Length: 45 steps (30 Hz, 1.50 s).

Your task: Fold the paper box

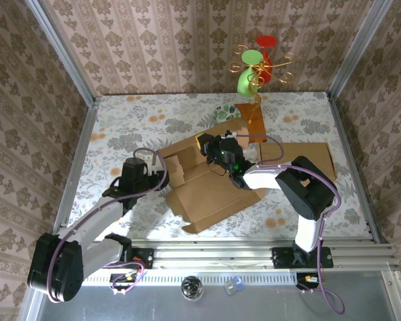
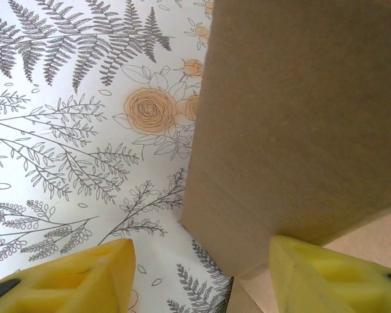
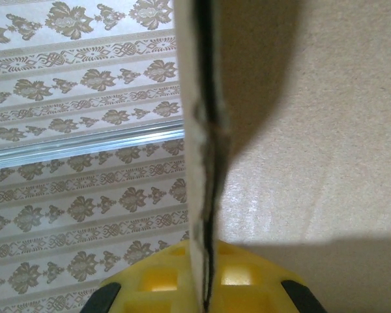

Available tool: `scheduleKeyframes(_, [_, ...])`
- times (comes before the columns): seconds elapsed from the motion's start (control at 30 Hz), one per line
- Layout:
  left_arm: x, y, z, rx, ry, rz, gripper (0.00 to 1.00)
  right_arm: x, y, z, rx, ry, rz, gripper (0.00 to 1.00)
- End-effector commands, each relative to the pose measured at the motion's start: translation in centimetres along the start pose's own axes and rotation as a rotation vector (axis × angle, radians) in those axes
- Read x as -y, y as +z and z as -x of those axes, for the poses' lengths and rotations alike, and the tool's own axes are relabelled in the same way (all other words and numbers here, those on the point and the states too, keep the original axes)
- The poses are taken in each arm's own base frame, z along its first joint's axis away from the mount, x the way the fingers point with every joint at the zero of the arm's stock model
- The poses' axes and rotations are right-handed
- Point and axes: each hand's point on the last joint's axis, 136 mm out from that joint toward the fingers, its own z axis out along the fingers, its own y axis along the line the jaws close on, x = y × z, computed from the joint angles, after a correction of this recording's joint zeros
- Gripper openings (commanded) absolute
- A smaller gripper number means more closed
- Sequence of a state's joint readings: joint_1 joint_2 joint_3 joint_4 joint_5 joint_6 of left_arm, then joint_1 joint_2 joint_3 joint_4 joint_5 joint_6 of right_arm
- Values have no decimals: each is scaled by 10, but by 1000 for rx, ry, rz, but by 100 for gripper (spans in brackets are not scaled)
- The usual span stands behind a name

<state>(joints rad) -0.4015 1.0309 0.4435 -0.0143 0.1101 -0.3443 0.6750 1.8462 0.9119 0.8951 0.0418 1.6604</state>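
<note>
Plain brown cardboard all over the paper box (image 1: 210,184). Under it, the tablecloth (image 1: 120,127) is white, printed with grey ferns and orange roses. Behind the box, the walls (image 1: 154,47) are beige with damask stripes. There's a red and green ornament (image 1: 247,80) in gold wire on an amber stand (image 1: 252,120). At the box's flap, bright yellow fingers (image 2: 72,277) on the left gripper (image 2: 199,280).

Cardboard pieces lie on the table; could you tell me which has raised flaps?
The central cardboard box, partly folded between the arms; the other sheet lies flat at the right.

Bright, even light throughout; soft shadow darkens the paper box (image 3: 313,163) in the right wrist view.
</note>
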Motion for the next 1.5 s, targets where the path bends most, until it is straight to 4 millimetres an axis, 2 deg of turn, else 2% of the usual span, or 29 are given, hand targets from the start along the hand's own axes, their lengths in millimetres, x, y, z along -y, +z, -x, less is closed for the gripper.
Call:
scheduleKeyframes(0.0, [8,-3,-4,12,-5,-23,57,-5,-2,-2,7,21,35,0])
scheduleKeyframes(0.2, [14,-7,-9,44,2,-62,52,-2,0,0,8,24,31,0])
scheduleKeyframes(0.37, [17,-10,-5,68,18,-76,51,-4,1,-1,4,27,36,0])
scheduleKeyframes(0.63, [18,2,3,56,48,-66,51,0,-1,-4,-10,22,29,0])
scheduleKeyframes(0.8, [6,8,5,57,28,8,53,4,-5,-9,-28,9,36,0])
scheduleKeyframes(0.83, [13,9,3,53,43,0,53,5,-7,-11,-32,5,39,0])
scheduleKeyframes(1.07, [13,13,3,79,33,23,52,18,-10,-20,-46,-7,49,0])
scheduleKeyframes(1.47, [7,15,2,118,-5,159,38,19,-7,-24,-44,2,47,0])
